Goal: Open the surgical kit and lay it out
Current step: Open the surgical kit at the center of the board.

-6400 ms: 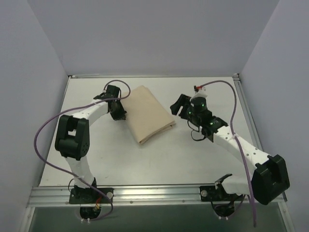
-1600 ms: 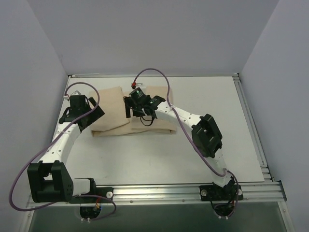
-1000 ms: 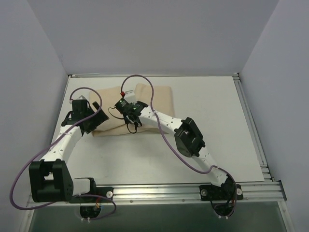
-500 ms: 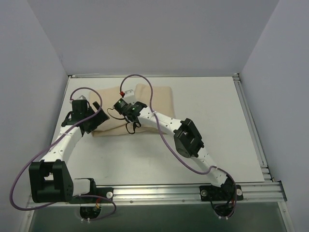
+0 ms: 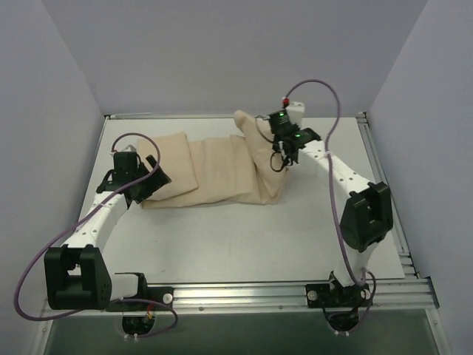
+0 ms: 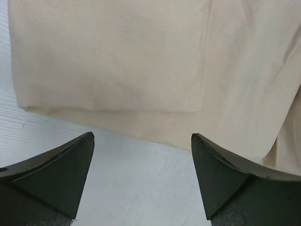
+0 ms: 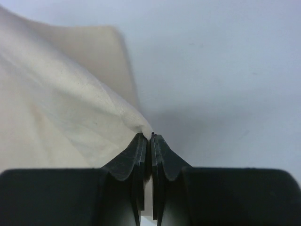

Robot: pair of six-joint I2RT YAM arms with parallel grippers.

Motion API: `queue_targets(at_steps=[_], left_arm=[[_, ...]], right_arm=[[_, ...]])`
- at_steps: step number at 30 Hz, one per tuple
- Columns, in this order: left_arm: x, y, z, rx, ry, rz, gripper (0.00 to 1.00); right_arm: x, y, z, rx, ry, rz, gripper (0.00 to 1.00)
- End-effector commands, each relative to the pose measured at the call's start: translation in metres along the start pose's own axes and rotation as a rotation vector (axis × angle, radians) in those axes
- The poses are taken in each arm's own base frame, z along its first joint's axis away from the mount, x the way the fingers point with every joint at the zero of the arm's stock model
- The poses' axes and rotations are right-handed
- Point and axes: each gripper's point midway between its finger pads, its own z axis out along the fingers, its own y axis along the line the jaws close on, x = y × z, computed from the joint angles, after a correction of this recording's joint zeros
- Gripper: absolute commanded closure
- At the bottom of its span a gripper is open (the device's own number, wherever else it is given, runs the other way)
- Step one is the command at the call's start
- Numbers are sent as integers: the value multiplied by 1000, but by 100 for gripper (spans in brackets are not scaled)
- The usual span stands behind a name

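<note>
Wrapping cloth (image 5: 222, 166) lay spread on the table (image 5: 295, 237) from above, one flap lifted at the far right. My left fingers (image 6: 61, 174) stood wide apart beside its folded edge, holding nothing. My right fingers (image 7: 129, 162) were clamped on its lifted corner.

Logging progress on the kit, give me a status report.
Right gripper shut on wrapping cloth flap, raised. Left gripper open at cloth's left end. Cloth partly unfolded, contents hidden. Nothing blocking.

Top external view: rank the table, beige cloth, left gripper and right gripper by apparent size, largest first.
1. table
2. beige cloth
3. left gripper and right gripper: they look alike. The right one, pinching the cloth up, may sit nearer the camera, so they are unranked.
</note>
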Motion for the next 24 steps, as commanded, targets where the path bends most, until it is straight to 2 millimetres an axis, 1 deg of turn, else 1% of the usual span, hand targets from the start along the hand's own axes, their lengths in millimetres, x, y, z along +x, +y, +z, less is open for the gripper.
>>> queue_targets(at_steps=[1,2,3,4,5,6,7,8,9,10,11,12,13,14,15,16,17,18,19,21,22,24], left_arm=[[-19,-28,-8,64,-56,40,7],[-19,-29,-7,60,-57,44,8],[-18,-29,-6,56,-52,52,8],[-18,-30,-6,56,-49,58,8],[-16,-33,-4,56,-44,65,8],[-15,-33,-3,55,-41,67,8],[-15,-35,-3,57,-39,71,8],[-13,-37,-1,59,-30,78,8],[-12,-38,1,60,-26,82,8],[-9,-39,2,60,-16,83,8],[-8,-41,3,61,-12,86,8],[-5,-44,4,64,-3,93,8],[-4,-44,4,62,-1,95,8],[-3,-45,5,62,2,98,8],[-1,-47,4,67,4,103,8],[-1,-48,4,67,2,106,8],[-1,-48,4,66,3,108,8],[0,-50,3,68,3,110,8],[0,-50,3,69,4,111,8],[0,-52,3,71,3,115,8],[0,-54,3,73,3,116,8],[2,-54,5,71,11,123,8]], right_arm=[[-19,-90,5,86,-16,105,96],[-1,-113,13,125,23,105,93],[2,-131,14,149,28,117,86],[0,-158,17,188,27,149,81],[6,-169,15,191,38,152,72],[6,-174,14,190,42,148,50],[5,-177,14,181,40,149,40],[5,-175,15,173,45,140,34],[5,-166,15,130,54,134,26],[5,-161,17,106,58,128,25],[9,-149,19,76,67,111,24],[11,-143,20,66,70,97,24],[16,-138,23,69,83,76,24],[21,-125,23,50,88,45,24],[25,-119,25,40,94,26,24],[36,-109,31,20,123,0,24],[43,-104,34,17,142,-14,25],[52,-97,36,16,166,-30,28],[63,-93,44,20,196,-45,30],[73,-85,50,20,212,-59,35],[81,-85,56,38,225,-67,36],[88,-84,63,48,233,-66,36]])
